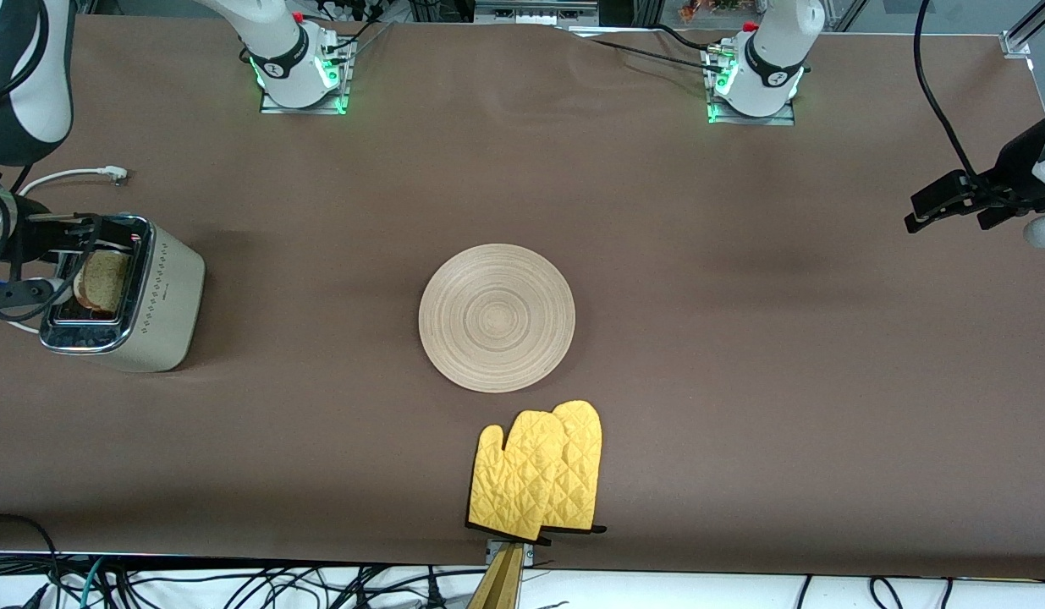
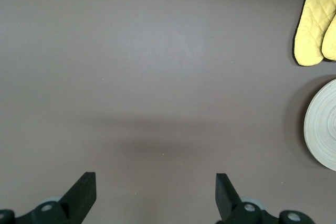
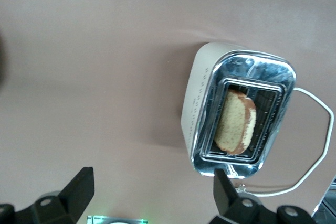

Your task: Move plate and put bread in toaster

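At the tabletop (image 1: 742, 355) edge by your right arm's end, bread (image 1: 104, 280) leaning in the toaster (image 1: 141, 304) slot, your right gripper (image 3: 152, 192) above it, jaws released, plate (image 1: 497, 317) mid-tabletop, left gripper (image 2: 156, 192) waiting over bare tabletop, jaws spread.

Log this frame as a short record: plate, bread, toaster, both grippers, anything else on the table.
plate: bare, mid-table
bread: in the toaster's slot, top sticking out
toaster: at the right arm's end of the table
right gripper: open, empty, above the toaster
left gripper: open, empty, over bare table at the left arm's end, waiting
oven mitts: yellow pair, nearer the front camera than the plate
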`<state>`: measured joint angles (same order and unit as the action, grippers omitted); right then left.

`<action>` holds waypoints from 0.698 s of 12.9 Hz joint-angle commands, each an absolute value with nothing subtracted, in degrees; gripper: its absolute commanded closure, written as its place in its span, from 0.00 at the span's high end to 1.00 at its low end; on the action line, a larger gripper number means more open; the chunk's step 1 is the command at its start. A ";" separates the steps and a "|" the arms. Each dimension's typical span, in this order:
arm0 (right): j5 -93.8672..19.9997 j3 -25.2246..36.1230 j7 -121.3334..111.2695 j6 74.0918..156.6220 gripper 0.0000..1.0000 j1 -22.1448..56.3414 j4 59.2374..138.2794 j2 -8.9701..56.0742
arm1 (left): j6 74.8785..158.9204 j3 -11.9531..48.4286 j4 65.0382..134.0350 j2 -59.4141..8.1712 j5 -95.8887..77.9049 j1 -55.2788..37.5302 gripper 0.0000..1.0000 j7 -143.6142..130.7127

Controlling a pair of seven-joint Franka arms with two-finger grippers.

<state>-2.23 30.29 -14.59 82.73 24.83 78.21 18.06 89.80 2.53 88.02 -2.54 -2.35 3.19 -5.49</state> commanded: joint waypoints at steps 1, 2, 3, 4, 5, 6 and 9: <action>-8.32 30.85 -14.85 81.04 1.00 24.00 76.56 18.72 | 89.38 2.90 86.40 -3.16 -2.55 3.78 1.00 -5.89; -9.65 30.85 -14.94 80.86 1.00 23.82 76.55 18.72 | 89.47 2.90 86.40 -3.16 -2.55 3.78 1.00 -5.89; -10.54 30.68 -14.94 80.51 1.00 23.91 76.55 18.46 | 89.47 2.90 86.40 -3.16 -2.55 3.78 1.00 -5.89; -10.46 30.50 -14.42 80.51 1.00 24.25 76.55 18.37 | 89.39 2.90 86.40 -3.16 -2.55 3.78 1.00 -5.89; -10.28 30.24 -13.63 80.59 1.00 23.74 76.55 18.37 | 89.38 2.90 86.40 -3.16 -2.55 3.78 1.00 -5.89; -10.11 28.67 -13.80 81.47 1.00 23.03 76.55 18.28 | 89.47 2.90 86.40 -3.16 -2.55 3.78 1.00 -5.89; -6.79 14.29 -13.45 83.14 1.00 11.03 76.99 15.04 | 89.47 2.90 86.40 -3.16 -2.55 3.78 1.00 -5.89</action>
